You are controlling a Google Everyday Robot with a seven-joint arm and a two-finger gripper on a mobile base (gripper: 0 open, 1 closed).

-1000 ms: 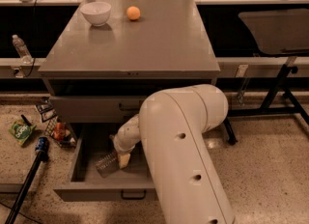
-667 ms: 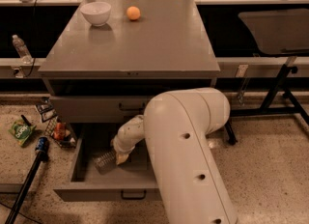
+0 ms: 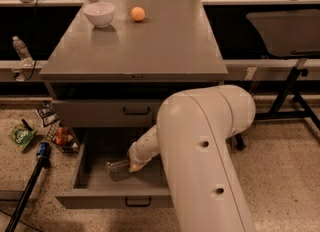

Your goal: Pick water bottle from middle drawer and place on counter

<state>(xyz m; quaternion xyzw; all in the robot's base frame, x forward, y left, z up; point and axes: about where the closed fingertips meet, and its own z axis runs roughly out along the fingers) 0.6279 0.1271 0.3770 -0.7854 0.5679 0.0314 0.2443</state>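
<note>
The water bottle [image 3: 116, 166] lies on its side in the open middle drawer [image 3: 93, 181], the lowest drawer of the grey cabinet. My gripper [image 3: 133, 165] reaches down into the drawer and sits at the bottle's right end, touching it or very close to it. The big white arm covers the drawer's right half. The counter [image 3: 160, 46] is the flat grey top of the cabinet above.
A white bowl [image 3: 99, 13] and an orange [image 3: 138, 14] sit at the counter's back edge. Another clear bottle [image 3: 21, 49] stands on the ledge at left. Snack bags and a blue can [image 3: 43, 151] lie on the floor at left. A dark table [image 3: 287, 31] stands at right.
My wrist has shifted slightly inside the drawer. The bottle has shifted slightly to the right, toward the gripper, and still lies in the drawer.
</note>
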